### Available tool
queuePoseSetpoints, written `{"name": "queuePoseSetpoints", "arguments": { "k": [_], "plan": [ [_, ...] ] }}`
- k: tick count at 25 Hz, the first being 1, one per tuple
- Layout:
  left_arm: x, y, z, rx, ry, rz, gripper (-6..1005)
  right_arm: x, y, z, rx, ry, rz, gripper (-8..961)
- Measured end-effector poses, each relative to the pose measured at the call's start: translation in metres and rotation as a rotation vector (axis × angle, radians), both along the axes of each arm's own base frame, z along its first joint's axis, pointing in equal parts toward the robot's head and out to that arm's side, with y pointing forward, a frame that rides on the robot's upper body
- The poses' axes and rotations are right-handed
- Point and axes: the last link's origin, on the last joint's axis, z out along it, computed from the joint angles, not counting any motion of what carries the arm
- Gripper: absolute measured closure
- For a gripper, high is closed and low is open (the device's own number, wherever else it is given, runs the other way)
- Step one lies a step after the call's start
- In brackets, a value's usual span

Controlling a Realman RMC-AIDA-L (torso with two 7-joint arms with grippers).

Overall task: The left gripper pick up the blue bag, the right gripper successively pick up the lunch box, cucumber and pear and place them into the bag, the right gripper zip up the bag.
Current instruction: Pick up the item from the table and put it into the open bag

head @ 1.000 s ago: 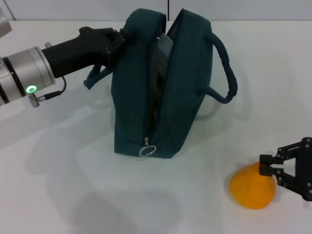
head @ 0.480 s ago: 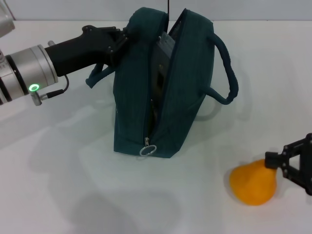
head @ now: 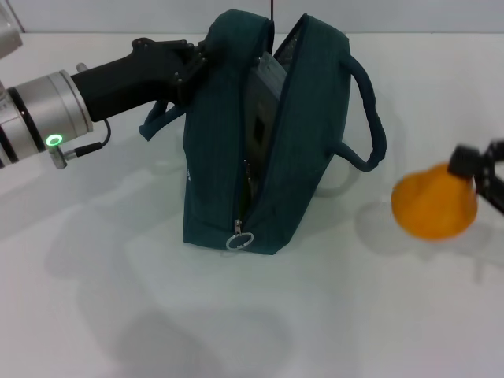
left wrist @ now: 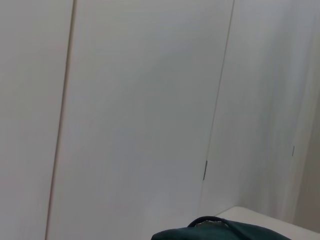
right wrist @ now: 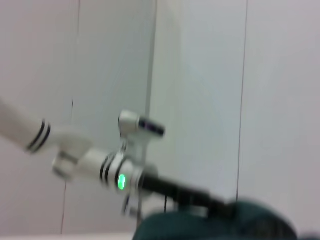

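Pear [head: 435,201], orange-yellow, is gripped in my right pincer [head: 477,175] at the right edge of the head view; the black fingers [head: 465,161] clamp its right side, closed down onto it. A shadow lies on the white counter [head: 118,299] beneath and left of the fruit, so the pear looks raised off the surface, though I can't be sure of the gap. It sits right of the bag, well apart from the opening, near the loop of the right handle [head: 368,118].

My left pincer [head: 197,59] is at the far left top of the blue bag [head: 228,173], dark teal in these views, closed on the bag's upper left corner and holding it upright. Black wrist and silver forearm with a green ring light [head: 53,142] run off to the left.

Bag stands on the counter at centre, zipper open from top down to the ring pull [head: 239,241] at its near bottom edge. A grey lunch box [head: 260,110] shows inside the opening. Cucumber not made out. Second strap [head: 157,122] hangs on the bag's left side.

Left wrist view shows only white wall panels and a sliver of bag top [left wrist: 220,232]. Right wrist view shows my left arm [right wrist: 115,175] and bag top, blurred.
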Motion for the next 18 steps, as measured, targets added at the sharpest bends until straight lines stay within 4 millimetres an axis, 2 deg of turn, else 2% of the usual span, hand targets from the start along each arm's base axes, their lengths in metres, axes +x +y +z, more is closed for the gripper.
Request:
{"name": "queuePoseSetpoints", "arguments": {
  "k": [4,8,9,14,18],
  "plan": [
    [0.001,0.0,0.0,0.001,-0.001,-0.003,910,-0.024,0.013,0.002,0.048,0.093,0.056,903],
    [0.003,0.0,0.004,0.012,0.003,-0.015,910,-0.071,0.039,-0.001,0.016,0.155,0.18,899],
    [0.004,0.0,0.004,0.013,0.003,-0.019,910,-0.071,0.039,-0.001,0.016,0.155,0.18,898],
    [0.008,0.0,0.0,0.001,0.01,-0.038,909,-0.114,0.072,-0.007,0.009,0.229,0.192,892],
    [0.012,-0.001,-0.001,-0.009,0.012,-0.057,909,-0.137,0.094,-0.014,-0.009,0.235,0.16,888]
  ]
}}
